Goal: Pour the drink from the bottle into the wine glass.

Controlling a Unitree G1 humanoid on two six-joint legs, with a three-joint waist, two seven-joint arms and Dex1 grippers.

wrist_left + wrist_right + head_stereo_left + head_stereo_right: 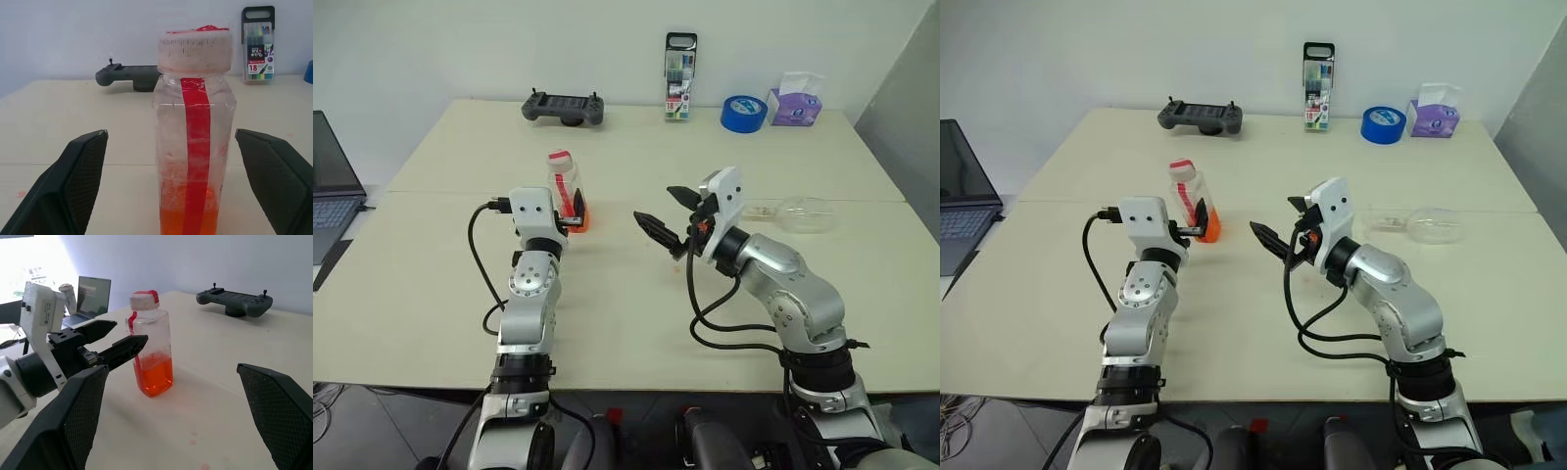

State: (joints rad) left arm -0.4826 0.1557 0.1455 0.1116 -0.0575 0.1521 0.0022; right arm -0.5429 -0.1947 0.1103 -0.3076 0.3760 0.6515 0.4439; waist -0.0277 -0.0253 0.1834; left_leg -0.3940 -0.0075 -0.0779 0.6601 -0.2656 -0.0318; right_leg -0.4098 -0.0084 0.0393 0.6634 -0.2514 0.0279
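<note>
the left gripper (1197, 221) is spread wide with the bottle (194, 132) standing upright between its two fingers (73, 183), and i cannot tell if they touch it; the left wrist view shows the drink (188, 223) low in the bottle. the right gripper (663, 217) is also spread wide and holds nothing, apart from the bottle. the head views add the wine glass (803, 214) lying on its side on the table (636, 157), near the right arm.
</note>
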